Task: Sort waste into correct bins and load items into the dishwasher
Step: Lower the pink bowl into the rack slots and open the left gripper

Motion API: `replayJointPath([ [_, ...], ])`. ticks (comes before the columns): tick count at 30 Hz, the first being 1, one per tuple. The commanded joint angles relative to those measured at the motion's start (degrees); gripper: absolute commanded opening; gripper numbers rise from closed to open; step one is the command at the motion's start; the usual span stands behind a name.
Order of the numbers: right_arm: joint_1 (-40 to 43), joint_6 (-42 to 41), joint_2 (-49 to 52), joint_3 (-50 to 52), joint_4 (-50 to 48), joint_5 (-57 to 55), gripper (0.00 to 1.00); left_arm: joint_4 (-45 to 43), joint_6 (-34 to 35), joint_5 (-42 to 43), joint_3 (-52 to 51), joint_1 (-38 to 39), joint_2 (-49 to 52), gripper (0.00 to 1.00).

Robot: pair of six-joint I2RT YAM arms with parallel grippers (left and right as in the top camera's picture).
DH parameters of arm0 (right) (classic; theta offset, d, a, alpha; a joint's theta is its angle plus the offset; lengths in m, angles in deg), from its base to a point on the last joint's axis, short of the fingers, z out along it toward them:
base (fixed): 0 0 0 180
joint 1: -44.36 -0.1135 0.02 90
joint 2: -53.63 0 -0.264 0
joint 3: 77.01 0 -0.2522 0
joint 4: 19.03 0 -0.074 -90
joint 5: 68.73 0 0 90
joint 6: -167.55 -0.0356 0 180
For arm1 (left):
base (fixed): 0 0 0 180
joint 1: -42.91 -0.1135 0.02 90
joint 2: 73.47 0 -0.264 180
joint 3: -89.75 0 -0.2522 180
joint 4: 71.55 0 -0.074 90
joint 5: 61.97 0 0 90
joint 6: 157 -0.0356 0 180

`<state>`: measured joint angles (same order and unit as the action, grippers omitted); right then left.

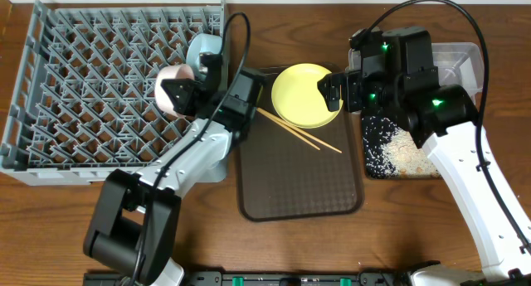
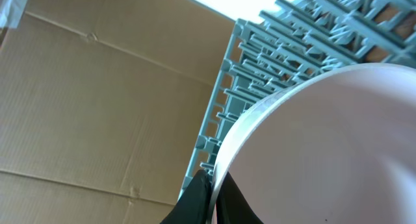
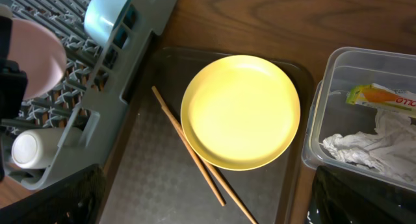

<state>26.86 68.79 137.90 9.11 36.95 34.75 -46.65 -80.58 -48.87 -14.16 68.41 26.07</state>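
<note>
Wood-grain tabletop lies under everything, and we take the brown tray (image 1: 299, 182) at its middle as our mark. Left of the tray stands the rack (image 1: 91, 87), its edge just beside the tray's left side. Over the rack's part nearest the tray, the left gripper (image 1: 184, 94) holds the pink bowl (image 1: 163, 87). Its fingers (image 2: 198, 198) are clamped on the bowl's rim, as the left wrist view shows. A blue bowl (image 1: 202, 50) stands on edge in the rack, left of the tray's far corner. A cup (image 3: 29, 149) lies on its side in the rack's edge row, also left of the tray.

On the tray, the chopsticks (image 1: 299, 130) lie slantwise along the near-left rim of the plate (image 1: 305, 94), which rests at the tray's far end. We cannot tell whether they touch it. Above the tray's far right corner hovers the right gripper (image 1: 333, 94), its fingers (image 3: 58, 198) spread wide and holding nothing.

Just right of the tray sits the black tray (image 1: 366, 157), strewn with scraps (image 1: 406, 153). Farther right and back from the tray, the tub (image 1: 469, 54) holds the wrapper (image 3: 383, 97) and the tissue (image 3: 364, 146).
</note>
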Motion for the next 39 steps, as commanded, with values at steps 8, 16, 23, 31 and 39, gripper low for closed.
replayJointPath([
  [8,-0.2,-0.61,0.39,-0.74,0.04,0.04,0.99,0.74,1.75,-1.57,-0.31,1.07,1.95,0.07],
  [16,-0.17,-0.61,0.39,-0.74,0.04,0.04,0.99,-0.17,0.11,-6.56,-0.28,0.59,1.95,0.07],
  [23,-0.2,-0.61,0.39,-0.74,0.04,0.04,0.99,-0.13,2.25,-7.74,-0.28,0.5,1.95,0.07],
  [31,-0.2,-0.61,0.39,-0.74,0.04,0.04,0.99,-0.13,3.43,-7.61,-0.28,0.28,3.08,0.07],
  [39,-0.2,-0.61,0.39,-0.74,0.04,0.04,0.99,-0.09,3.39,-7.61,-0.31,-2.08,3.23,0.07],
])
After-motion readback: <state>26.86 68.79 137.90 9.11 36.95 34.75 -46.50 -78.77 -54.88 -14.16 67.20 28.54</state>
